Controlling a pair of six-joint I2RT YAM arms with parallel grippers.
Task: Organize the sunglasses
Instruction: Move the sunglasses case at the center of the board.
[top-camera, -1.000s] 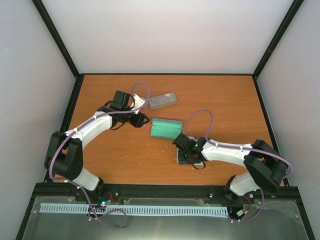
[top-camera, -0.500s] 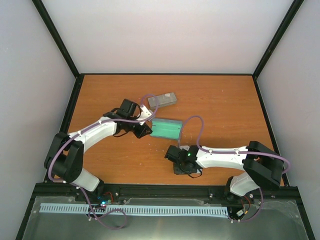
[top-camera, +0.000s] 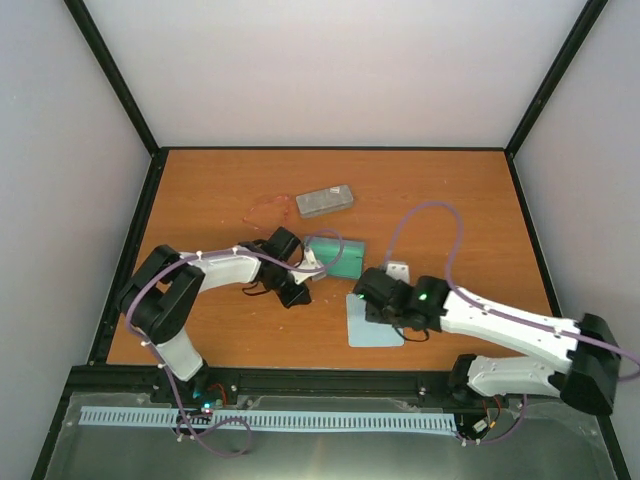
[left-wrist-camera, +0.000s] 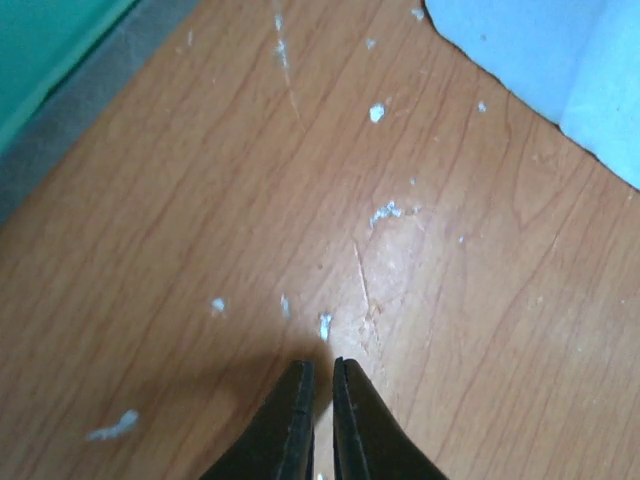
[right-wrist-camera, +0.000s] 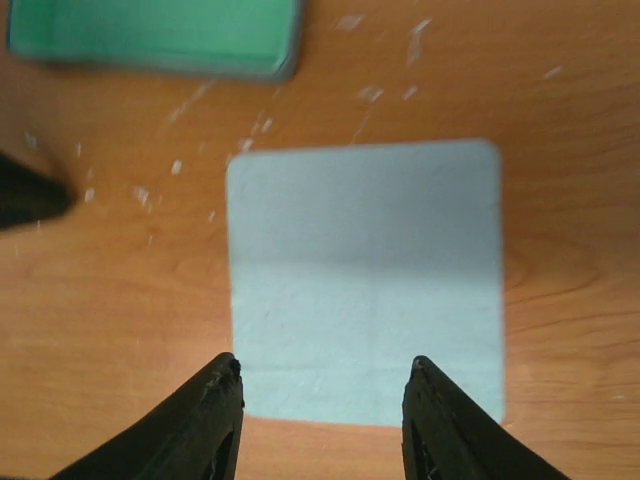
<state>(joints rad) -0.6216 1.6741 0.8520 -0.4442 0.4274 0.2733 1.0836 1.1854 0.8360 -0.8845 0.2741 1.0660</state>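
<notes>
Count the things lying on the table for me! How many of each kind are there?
Red sunglasses: 1
Cases: 2, the shut grey case and the open case with green inside
Pale blue cloth: 1
Total: 4
</notes>
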